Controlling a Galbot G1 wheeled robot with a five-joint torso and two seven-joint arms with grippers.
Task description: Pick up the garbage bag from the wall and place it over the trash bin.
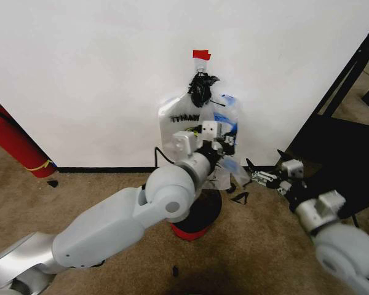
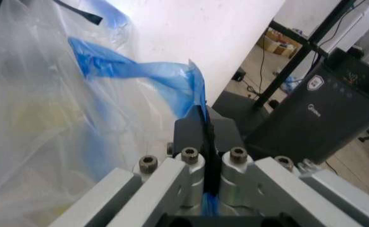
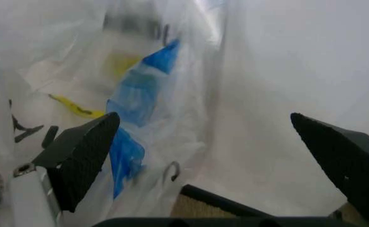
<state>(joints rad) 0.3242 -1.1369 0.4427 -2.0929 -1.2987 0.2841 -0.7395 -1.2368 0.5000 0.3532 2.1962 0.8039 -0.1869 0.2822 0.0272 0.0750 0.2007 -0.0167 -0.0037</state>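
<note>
At the far left of the head view a red fire extinguisher point(image 1: 15, 144) leans against the wall point(image 1: 92, 74), which is plain white with a black baseboard meeting brown carpet point(image 1: 80, 190). The left arm reaches from the lower left toward the middle, and its left claw point(image 1: 229, 145) is at the garbage bag point(image 1: 175, 114), which hangs on the wall under a strip of red tape point(image 1: 201, 55) and a black knot point(image 1: 201, 88). In the left wrist view the left claw point(image 2: 207, 156) is pressed together, pinching a twisted blue part of the garbage bag point(image 2: 140, 71). Directly below the bag, partly hidden by the left arm, the trash bin point(image 1: 200, 218) stands on the carpet. Just to the right, the right claw point(image 1: 253, 174) hovers low beside the bag's lower edge; its black fingers point(image 3: 83, 151) are spread wide, with the bag's film point(image 3: 140, 101) close in front.
</note>
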